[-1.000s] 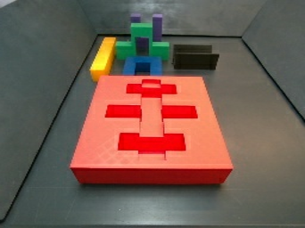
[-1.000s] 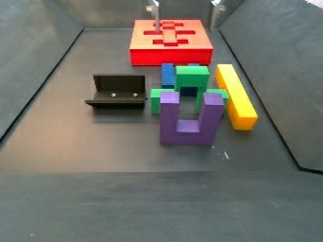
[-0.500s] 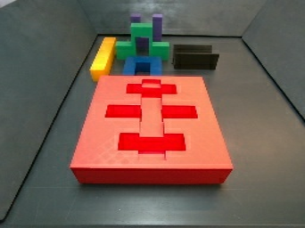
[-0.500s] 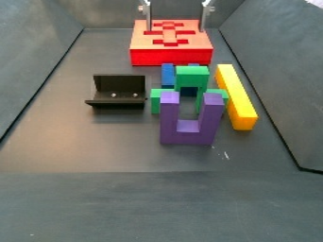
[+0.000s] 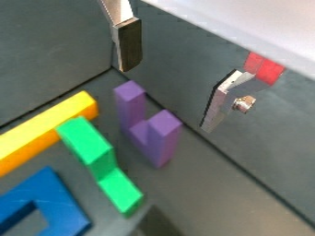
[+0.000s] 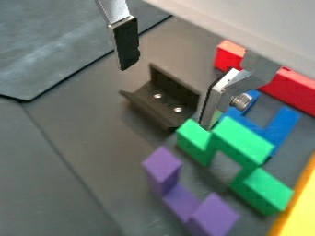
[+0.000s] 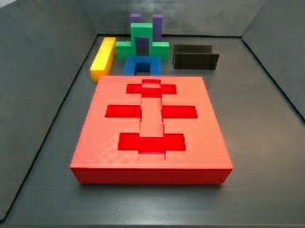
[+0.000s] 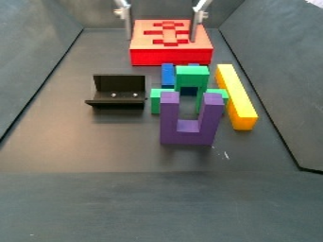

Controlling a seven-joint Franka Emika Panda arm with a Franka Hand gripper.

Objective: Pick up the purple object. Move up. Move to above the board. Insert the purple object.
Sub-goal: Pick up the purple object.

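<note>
The purple object (image 8: 191, 118) is a dark purple U-shaped block standing prongs up on the dark floor, in front of the green block; it also shows in a side view (image 7: 145, 21) and in both wrist views (image 5: 147, 124) (image 6: 185, 194). The board (image 7: 152, 120) is the big red slab with recesses, seen in both side views (image 8: 172, 38). My gripper (image 8: 161, 8) is open and empty, high up over the loose pieces. In both wrist views it (image 5: 172, 72) (image 6: 172, 69) hangs well above the floor, with the purple object below and off to one side of the jaws.
A green block (image 8: 187, 83), a blue U-shaped block (image 8: 167, 74) and a long yellow bar (image 8: 235, 95) lie beside the purple object. The fixture (image 8: 116, 93) stands on the floor next to them. Grey walls enclose the floor.
In a side view the fingertips have shifted left and slightly down from the picture's top edge. The pieces and the board have not moved.
</note>
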